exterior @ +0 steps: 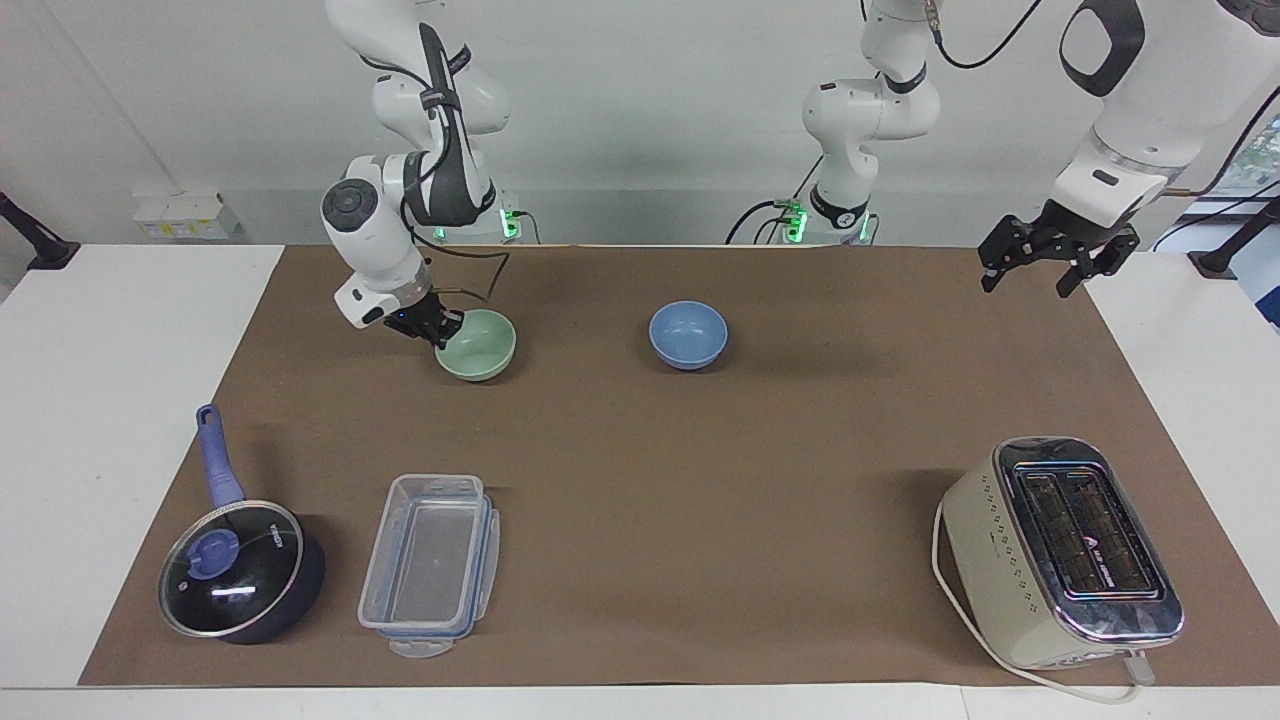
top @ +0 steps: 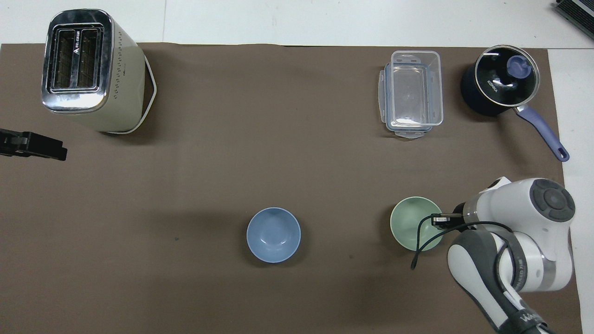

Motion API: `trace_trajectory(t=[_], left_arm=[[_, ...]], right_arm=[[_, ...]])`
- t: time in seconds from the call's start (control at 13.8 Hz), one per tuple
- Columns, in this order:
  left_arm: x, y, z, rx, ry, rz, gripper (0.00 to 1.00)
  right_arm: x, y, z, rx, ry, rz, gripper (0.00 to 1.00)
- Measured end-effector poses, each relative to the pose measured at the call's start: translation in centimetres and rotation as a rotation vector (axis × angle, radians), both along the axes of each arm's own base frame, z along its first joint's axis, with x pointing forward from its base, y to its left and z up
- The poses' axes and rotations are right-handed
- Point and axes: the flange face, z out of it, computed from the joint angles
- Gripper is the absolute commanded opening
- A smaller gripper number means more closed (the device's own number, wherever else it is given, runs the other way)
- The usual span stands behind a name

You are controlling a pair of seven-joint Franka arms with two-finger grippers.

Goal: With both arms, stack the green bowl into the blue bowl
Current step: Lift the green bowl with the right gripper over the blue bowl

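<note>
Matt bowls, green (exterior: 478, 345) and blue (exterior: 688, 335), on a dull brown paper-like mat (exterior: 700, 470); clear plastic box (exterior: 430, 563); toaster (exterior: 1063, 551) topped in shiny metal.

Bright, even light from above fills both views, and everything stays sharp to the edges. Soft, short shadows pool on the brown-papered counter (exterior: 700, 480) beside each object. Glare streaks the chrome-topped cream toaster (exterior: 1060, 555) and the glass lid of the dark blue saucepan (top: 503, 79).
</note>
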Motion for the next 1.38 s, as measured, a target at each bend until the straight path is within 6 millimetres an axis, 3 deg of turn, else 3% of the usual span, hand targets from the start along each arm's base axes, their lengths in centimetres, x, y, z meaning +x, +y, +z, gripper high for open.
trace_trajectory(t=[0.15,0.29,0.58,0.87,1.02,1.38], left_arm=[[0.0,0.0,0.0,0.0,0.0,0.0,1.0],[0.0,0.0,0.0,0.0,0.0,0.0,1.0],[0.0,0.0,0.0,0.0,0.0,0.0,1.0],[0.0,0.0,0.0,0.0,0.0,0.0,1.0],[0.0,0.0,0.0,0.0,0.0,0.0,1.0],[0.0,0.0,0.0,0.0,0.0,0.0,1.0]], right_arm=[[0.6,0.2,1.3,0.002,0.017,0.006,0.0],[1.5,2.0,3.6,0.016,0.01,0.034,0.0],[1.7,10.6,7.3,0.138,-0.034,0.086,0.0],[-0.4,21.0,9.7,0.153,-0.091,0.061,0.0],[-1.5,24.3,9.6,0.16,-0.103,0.083,0.0],[-2.5,29.5,5.9,0.188,-0.087,0.135,0.0]])
